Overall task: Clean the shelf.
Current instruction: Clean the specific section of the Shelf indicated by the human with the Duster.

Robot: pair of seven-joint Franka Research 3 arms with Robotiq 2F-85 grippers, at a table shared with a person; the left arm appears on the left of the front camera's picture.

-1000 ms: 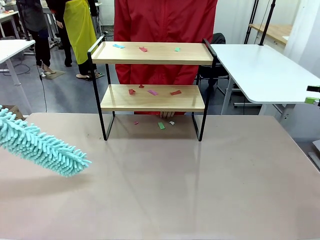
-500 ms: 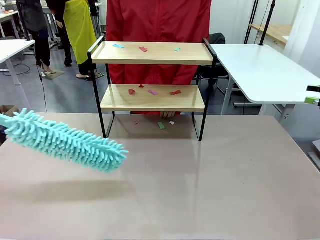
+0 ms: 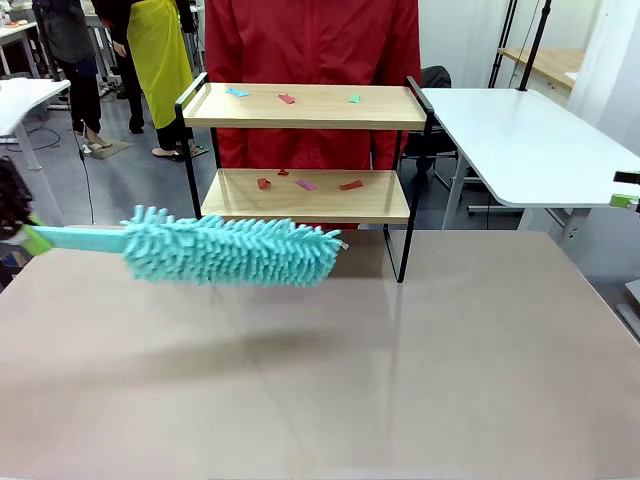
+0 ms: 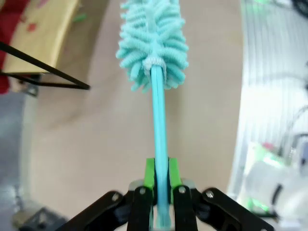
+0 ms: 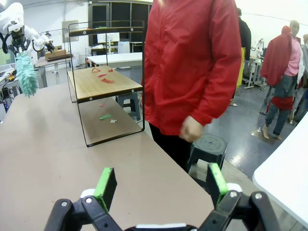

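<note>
Front: the shelf (image 3: 305, 106) stands well beyond the left pincer (image 3: 33, 239), and the duster (image 3: 235, 250) hangs short of it. Paper scraps (image 3: 287, 98) litter both boards, so cleaning seems unstarted.
Left wrist: this pincer is clamped on the duster's handle.
Right wrist: the right pincer (image 5: 161, 184) gapes wide and empty, apparently far from the shelf.

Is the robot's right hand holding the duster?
No, the right hand is open and empty; the left hand grips the duster.

A lab or workshop hall: several white work tables (image 3: 530, 135), tripod stands (image 3: 535, 45), people (image 3: 70, 50) standing about.
</note>
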